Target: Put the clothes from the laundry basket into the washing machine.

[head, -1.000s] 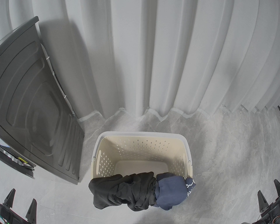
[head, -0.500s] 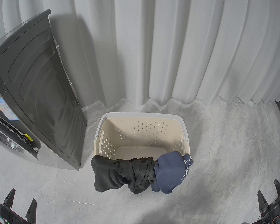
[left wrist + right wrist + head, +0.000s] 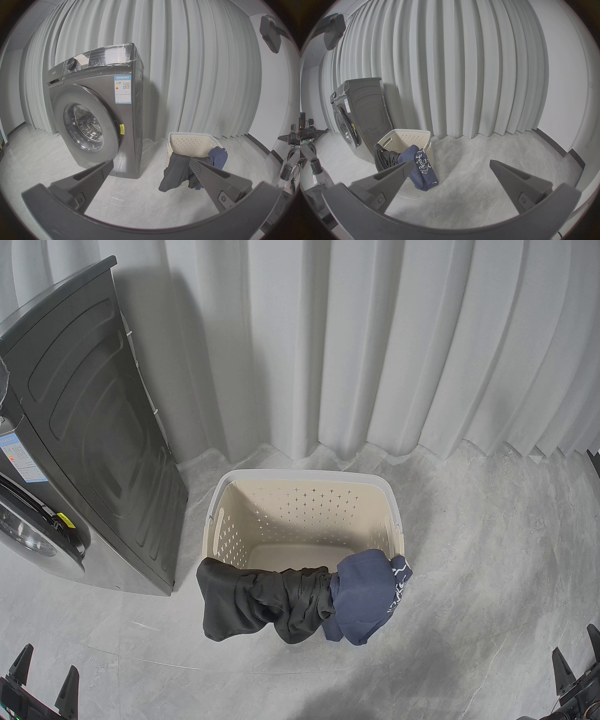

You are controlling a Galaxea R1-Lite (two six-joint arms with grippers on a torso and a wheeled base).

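Camera shift; end effectors [image 3: 150, 162] [image 3: 451, 162] wide, empty.

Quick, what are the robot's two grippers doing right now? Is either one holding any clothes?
Left gripper: open, holding nothing.
Right gripper: open, holding nothing.

Your left gripper [image 3: 47, 671] sits low at the near left edge of the head view, its two dark, pointed fingers aimed forward and spread apart. In the left wrist view they are two tapering wedges with a broad gap between their tips. Your right gripper [image 3: 574, 652] mirrors it at the near right edge. In the right wrist view its fingers are just as widely parted.
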